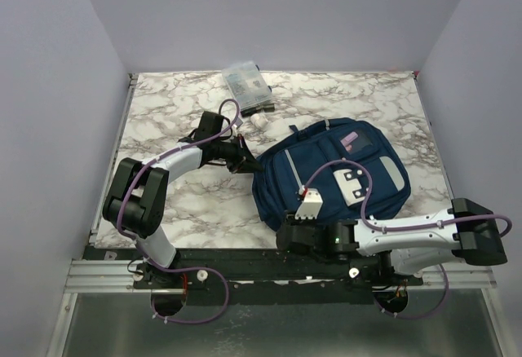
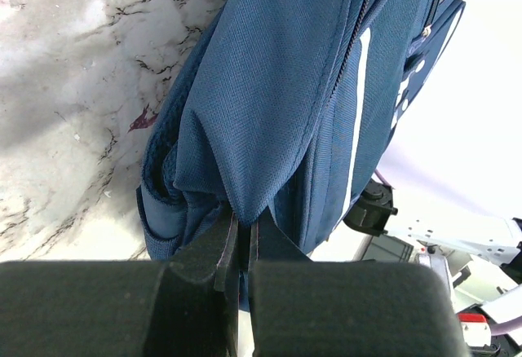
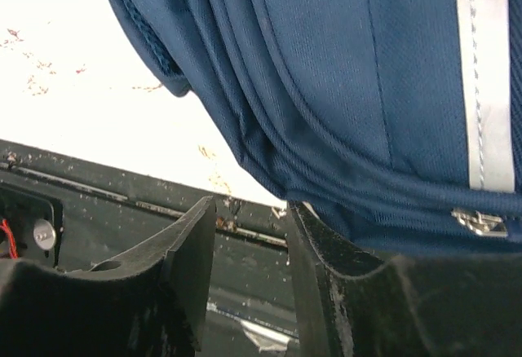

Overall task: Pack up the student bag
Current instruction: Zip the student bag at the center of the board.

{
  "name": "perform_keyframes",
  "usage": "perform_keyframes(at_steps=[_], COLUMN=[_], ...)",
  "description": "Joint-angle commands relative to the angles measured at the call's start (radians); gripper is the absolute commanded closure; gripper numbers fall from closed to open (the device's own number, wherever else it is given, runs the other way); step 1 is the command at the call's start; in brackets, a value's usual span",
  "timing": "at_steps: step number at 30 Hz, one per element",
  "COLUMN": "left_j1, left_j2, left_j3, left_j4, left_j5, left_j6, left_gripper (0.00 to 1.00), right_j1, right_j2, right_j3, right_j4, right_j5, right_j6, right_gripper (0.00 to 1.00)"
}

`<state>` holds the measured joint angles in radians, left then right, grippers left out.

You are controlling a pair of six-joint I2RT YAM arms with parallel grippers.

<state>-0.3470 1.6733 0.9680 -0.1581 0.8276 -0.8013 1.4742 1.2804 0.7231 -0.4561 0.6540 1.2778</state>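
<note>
The student bag (image 1: 326, 165), a navy blue backpack with grey trim and a small pink label, lies flat on the marble table at centre right. My left gripper (image 1: 247, 161) is at the bag's left edge. In the left wrist view it (image 2: 242, 225) is shut on a fold of the bag's navy fabric (image 2: 277, 88). My right gripper (image 1: 287, 231) sits at the bag's near edge. In the right wrist view its jaws (image 3: 251, 210) stand open with nothing between them, and the right finger (image 3: 326, 243) touches the underside of the bag (image 3: 342, 72).
A small clear plastic pouch (image 1: 247, 86) with items inside lies at the back of the table, with a small white object (image 1: 258, 118) just in front of it. The black rail (image 3: 122, 202) along the table's near edge runs right under my right gripper. A metal zipper pull (image 3: 481, 222) hangs on the bag.
</note>
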Motion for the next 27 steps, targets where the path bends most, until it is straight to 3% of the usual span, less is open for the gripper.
perform_keyframes(at_steps=[1, 9, 14, 19, 23, 27], left_j1=[0.002, 0.002, 0.002, 0.0, 0.0, -0.001], left_j2=[-0.045, -0.044, -0.059, -0.07, -0.082, -0.087], left_j3=[0.006, 0.001, -0.017, -0.038, -0.046, -0.052], left_j4=[0.076, 0.077, 0.079, 0.091, 0.096, 0.104], left_j5=[0.068, 0.076, 0.073, 0.073, 0.07, 0.07], left_j6=[-0.021, -0.02, -0.022, -0.031, -0.035, -0.042], left_gripper=[1.0, 1.0, 1.0, 1.0, 1.0, 1.0], right_j1=[0.019, 0.037, 0.038, 0.038, 0.038, 0.038], right_j2=[-0.055, -0.074, -0.066, -0.014, 0.02, 0.048], right_j3=[-0.027, -0.082, -0.135, -0.072, -0.058, -0.049], right_j4=[-0.038, -0.005, 0.063, 0.013, 0.038, 0.06], right_j5=[-0.068, -0.099, 0.086, 0.285, 0.327, 0.333], right_j6=[0.116, 0.182, 0.211, 0.233, 0.207, 0.2], right_gripper=[0.55, 0.5, 0.48, 0.55, 0.62, 0.63])
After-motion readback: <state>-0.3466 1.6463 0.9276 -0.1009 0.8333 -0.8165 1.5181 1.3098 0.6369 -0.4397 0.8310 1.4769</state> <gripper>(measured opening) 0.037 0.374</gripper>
